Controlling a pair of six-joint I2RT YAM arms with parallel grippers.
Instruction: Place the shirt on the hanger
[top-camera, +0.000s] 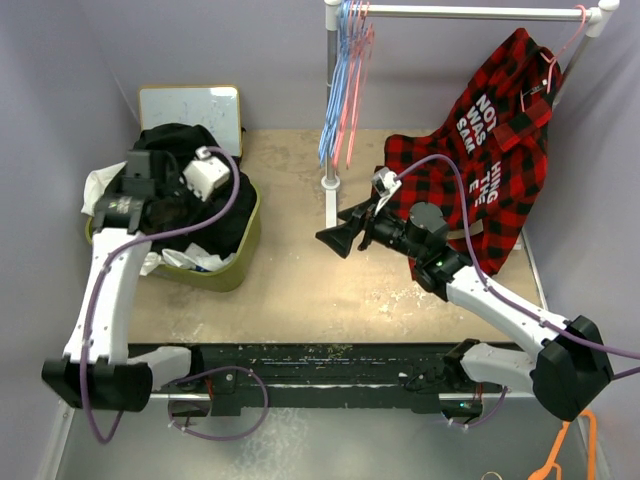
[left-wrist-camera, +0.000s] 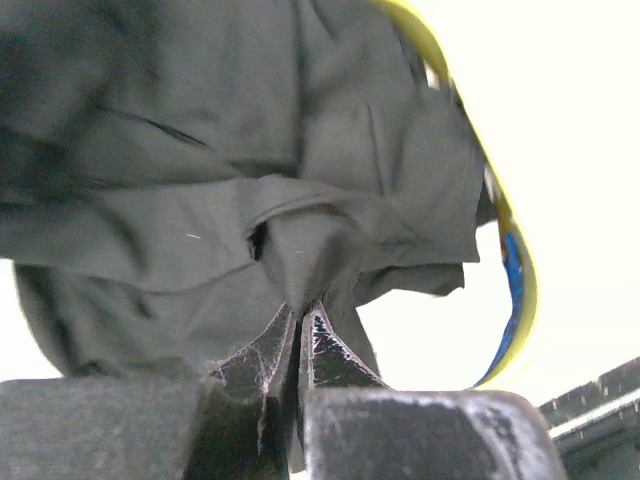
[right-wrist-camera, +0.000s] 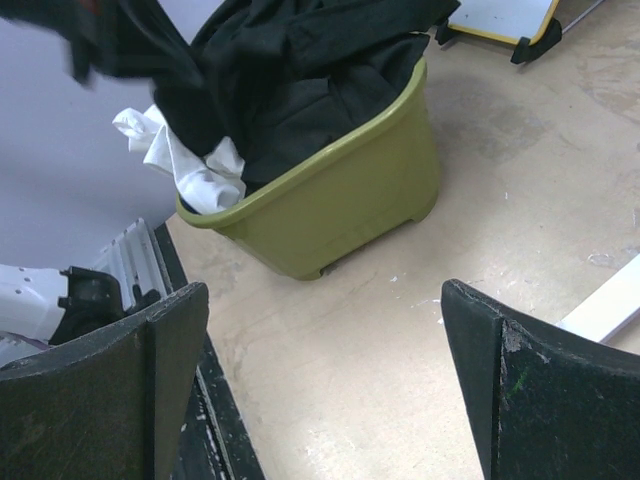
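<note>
At 9 o'clock on my desk (top-camera: 300, 290) sits the olive bin (top-camera: 228, 270). The shirt (top-camera: 172, 137) is heaped in it, rising above the rim, with a white garment (top-camera: 98, 182) bunched at the bin's 9 o'clock edge. My left end effector (left-wrist-camera: 303, 312) is pinched together on a fold of the shirt. My right end effector (top-camera: 335, 238) hangs over mid-desk, fingers wide apart, facing the bin. The hanger (top-camera: 352, 100) hangs beside blue hangers (top-camera: 328, 120) on the rail (top-camera: 470, 12) at 12 o'clock. The shirt's collar and buttons are lost in folds, and the bin's depths are hidden.
</note>
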